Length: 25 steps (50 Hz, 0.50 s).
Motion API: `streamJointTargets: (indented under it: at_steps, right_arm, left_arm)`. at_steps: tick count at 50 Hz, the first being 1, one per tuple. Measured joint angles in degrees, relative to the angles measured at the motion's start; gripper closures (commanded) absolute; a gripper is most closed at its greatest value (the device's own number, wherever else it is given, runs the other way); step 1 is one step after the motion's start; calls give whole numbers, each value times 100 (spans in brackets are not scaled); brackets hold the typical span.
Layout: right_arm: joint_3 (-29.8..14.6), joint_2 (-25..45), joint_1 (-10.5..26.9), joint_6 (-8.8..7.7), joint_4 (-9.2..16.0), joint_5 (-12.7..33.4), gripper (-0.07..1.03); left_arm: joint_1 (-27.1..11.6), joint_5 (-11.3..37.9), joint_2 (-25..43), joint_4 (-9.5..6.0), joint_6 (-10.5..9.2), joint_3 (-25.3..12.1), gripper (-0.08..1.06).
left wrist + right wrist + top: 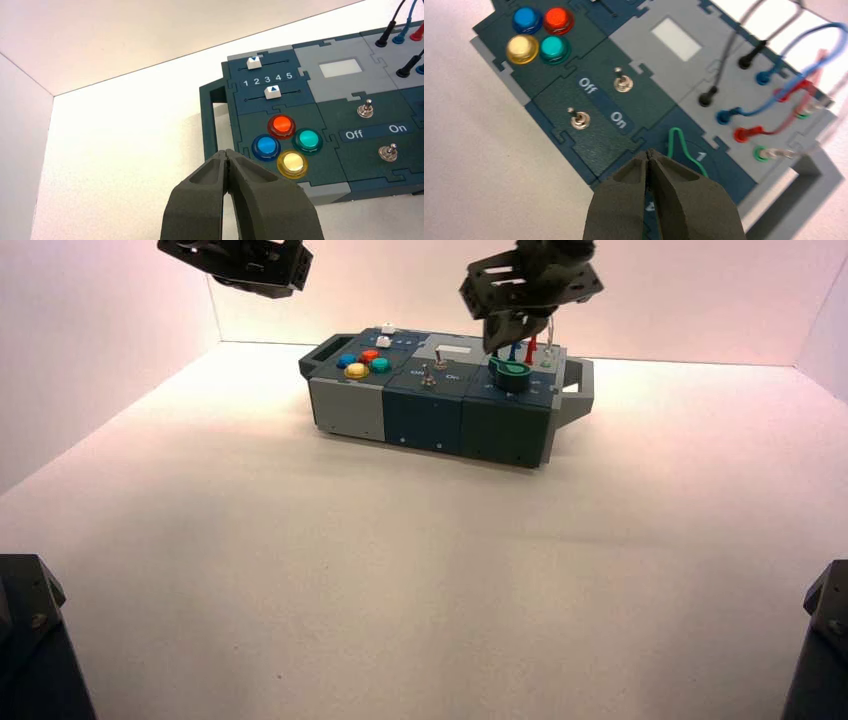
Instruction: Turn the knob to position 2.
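The green knob [512, 371] sits on its dark teal base at the right end of the box [430, 410]. My right gripper [505, 343] hangs just above and behind it, shut with nothing held. In the right wrist view the shut right gripper [649, 153] covers most of the knob. Only the knob's pointed tab [678, 142] shows, with a printed 1 [700, 156] beside it. My left gripper [262, 270] is parked high beyond the box's left end. In the left wrist view the left gripper [227, 152] is shut and empty.
Two toggle switches [623, 84] flank the Off/On label at the box's middle. Four round buttons [282, 126] and two sliders [272, 92] take up the left end. Plugged wires [749, 57] stand directly behind the knob. A handle [577, 390] juts from the right end.
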Motion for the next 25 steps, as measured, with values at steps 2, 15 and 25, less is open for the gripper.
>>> streamJointTargets:
  at_steps: [2,15,25]
  right_arm:
    - [-35,44,9,0,0,18,98]
    - [-281,404,9,-9,-26,53,98]
    - [-510,642,0,-9,-123,70,98]
  left_arm:
    - [0,0,0,0,-9,0,101]
    - [0,0,0,0,-35,26,101]
    - [0,0,0,0,-53,26,101]
